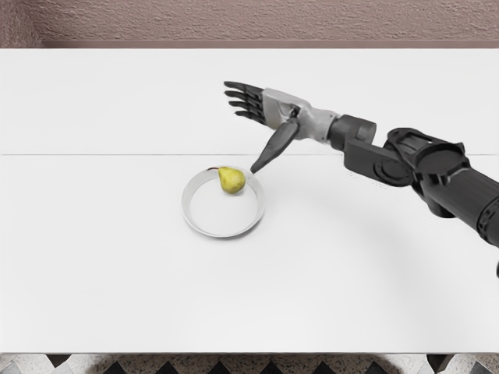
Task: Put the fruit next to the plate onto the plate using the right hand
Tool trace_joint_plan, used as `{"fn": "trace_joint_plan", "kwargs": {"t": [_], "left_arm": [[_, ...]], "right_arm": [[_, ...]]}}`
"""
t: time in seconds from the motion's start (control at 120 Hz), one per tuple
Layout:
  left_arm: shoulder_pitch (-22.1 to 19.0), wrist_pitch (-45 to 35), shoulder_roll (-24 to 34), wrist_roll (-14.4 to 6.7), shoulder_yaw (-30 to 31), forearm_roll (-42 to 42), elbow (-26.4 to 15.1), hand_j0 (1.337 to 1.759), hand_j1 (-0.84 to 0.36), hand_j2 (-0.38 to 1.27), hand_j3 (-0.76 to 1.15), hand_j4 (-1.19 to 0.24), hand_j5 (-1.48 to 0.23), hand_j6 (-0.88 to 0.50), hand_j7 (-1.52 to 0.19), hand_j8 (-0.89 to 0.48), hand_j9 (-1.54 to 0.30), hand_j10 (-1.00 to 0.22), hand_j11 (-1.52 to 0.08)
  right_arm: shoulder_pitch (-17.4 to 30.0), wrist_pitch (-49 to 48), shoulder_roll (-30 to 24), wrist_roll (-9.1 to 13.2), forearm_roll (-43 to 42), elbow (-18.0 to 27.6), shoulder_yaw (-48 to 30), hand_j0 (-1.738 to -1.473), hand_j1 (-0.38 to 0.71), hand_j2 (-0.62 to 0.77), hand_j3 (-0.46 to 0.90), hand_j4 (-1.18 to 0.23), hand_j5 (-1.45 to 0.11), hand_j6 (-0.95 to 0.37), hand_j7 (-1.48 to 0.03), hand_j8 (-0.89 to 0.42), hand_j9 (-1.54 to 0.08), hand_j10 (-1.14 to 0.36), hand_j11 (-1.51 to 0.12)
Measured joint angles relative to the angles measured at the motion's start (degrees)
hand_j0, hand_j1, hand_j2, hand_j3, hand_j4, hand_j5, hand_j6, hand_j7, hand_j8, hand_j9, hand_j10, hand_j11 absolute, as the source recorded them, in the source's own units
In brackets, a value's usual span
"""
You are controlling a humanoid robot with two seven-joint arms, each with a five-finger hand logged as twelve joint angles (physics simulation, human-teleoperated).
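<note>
**Right hand [269, 109], dark grey and five-fingered, hangs slack and empty**

Beneath it a broad white table [117, 296] fills the view. From the right edge the black-and-grey arm [421, 167] stretches toward the table's middle, fingers [238, 97] spread flat, thumb [273, 148] slanting down at the far right rim of a round white plate [187, 206]. A small yellow-green pear [231, 180] lies inside the plate against its far rim, near the thumb tip, not touching it.
</note>
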State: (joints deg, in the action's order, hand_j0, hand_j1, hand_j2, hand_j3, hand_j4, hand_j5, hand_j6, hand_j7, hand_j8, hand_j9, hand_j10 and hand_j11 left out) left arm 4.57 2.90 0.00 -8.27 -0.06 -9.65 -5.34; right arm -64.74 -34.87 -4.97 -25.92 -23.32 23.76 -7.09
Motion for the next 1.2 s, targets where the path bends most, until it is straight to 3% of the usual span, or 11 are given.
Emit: {"fn": "trace_joint_plan", "kwargs": {"t": [0.075, 0.325, 0.433, 0.708, 1.2], "left_arm": [[0.0, 0.0, 0.0, -0.01, 0.02, -0.01, 0.0, 1.658, 0.32, 0.0, 0.0, -0.02, -0.03, -0.02, -0.03, -0.02, -0.03, -0.02, -0.03], [0.0, 0.0, 0.0, 0.0, 0.01, 0.01, 0.01, 1.658, 0.32, 0.0, 0.0, -0.02, -0.03, -0.02, -0.03, -0.02, -0.03, -0.02, -0.03], [0.0, 0.0, 0.0, -0.01, 0.0, 0.01, 0.02, 1.658, 0.32, 0.0, 0.0, -0.02, -0.03, -0.02, -0.03, -0.02, -0.03, -0.02, -0.03], [0.0, 0.0, 0.0, 0.0, 0.01, 0.0, 0.0, 1.658, 0.32, 0.0, 0.0, -0.02, -0.03, -0.02, -0.03, -0.02, -0.03, -0.02, -0.03], [0.0, 0.02, 0.0, -0.02, 0.0, 0.01, -0.05, 1.658, 0.32, 0.0, 0.0, -0.02, -0.03, -0.02, -0.03, -0.02, -0.03, -0.02, -0.03]], "right_arm": [[-0.29, -0.06, -2.46, 0.86, 0.6, 0.03, 0.31, -1.658, -0.35, 0.0, 0.0, 0.0, 0.0, 0.0, 0.0, 0.0, 0.0, 0.0, 0.0], [-1.26, -0.11, -7.02, 8.91, 1.17, 0.11, 0.78, -1.658, -0.35, 0.0, 0.0, 0.0, 0.0, 0.0, 0.0, 0.0, 0.0, 0.0, 0.0], [-2.13, -0.12, -8.35, 10.7, 1.2, 0.15, 1.55, -1.658, -0.35, 0.0, 0.0, 0.0, 0.0, 0.0, 0.0, 0.0, 0.0, 0.0, 0.0], [-4.48, -0.12, -10.53, 11.61, 1.1, 0.23, 4.47, -1.658, -0.35, 0.0, 0.0, 0.0, 0.0, 0.0, 0.0, 0.0, 0.0, 0.0, 0.0], [-3.8, -0.12, -11.52, 11.68, 0.87, 0.26, 5.05, -1.658, -0.35, 0.0, 0.0, 0.0, 0.0, 0.0, 0.0, 0.0, 0.0, 0.0, 0.0]]}}
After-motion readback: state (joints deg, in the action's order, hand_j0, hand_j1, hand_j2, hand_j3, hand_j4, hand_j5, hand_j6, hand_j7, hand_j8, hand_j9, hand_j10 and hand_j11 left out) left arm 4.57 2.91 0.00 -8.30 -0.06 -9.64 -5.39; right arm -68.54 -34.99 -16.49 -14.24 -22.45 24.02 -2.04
